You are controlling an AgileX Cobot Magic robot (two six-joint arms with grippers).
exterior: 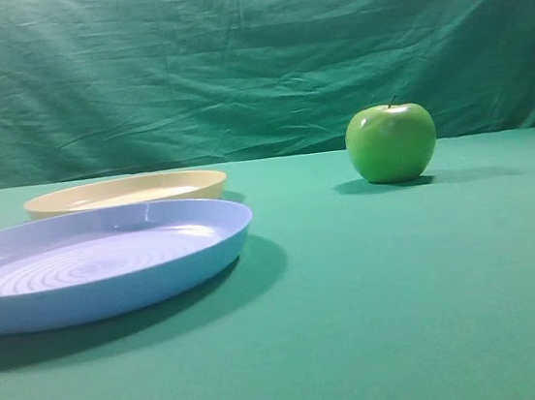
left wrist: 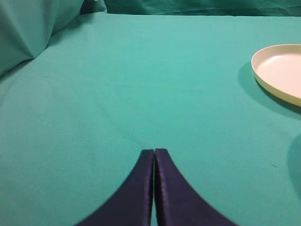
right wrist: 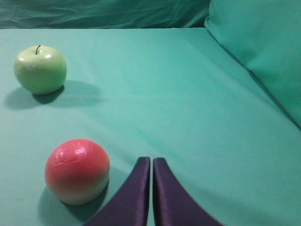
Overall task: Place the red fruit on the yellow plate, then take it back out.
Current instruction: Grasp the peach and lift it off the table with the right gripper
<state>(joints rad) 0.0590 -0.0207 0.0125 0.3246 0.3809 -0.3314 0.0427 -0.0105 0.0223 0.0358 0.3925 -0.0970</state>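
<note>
Right tool (right wrist: pixel 151 162) pressed together, empty; red fruit (right wrist: pixel 77 170) sits just left of it. Descending unopened could knock it rolling.

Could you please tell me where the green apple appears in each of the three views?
Exterior high: green apple right of centre, far back on the green cloth.
Left wrist: not in view.
Right wrist: upper left, beyond the red fruit.
Shared landmark: the green cloth.

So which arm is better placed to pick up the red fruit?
Right. The red fruit lies just left of the shut right claw; the left claw, also shut, has only bare cloth and the yellow plate in view.
</note>
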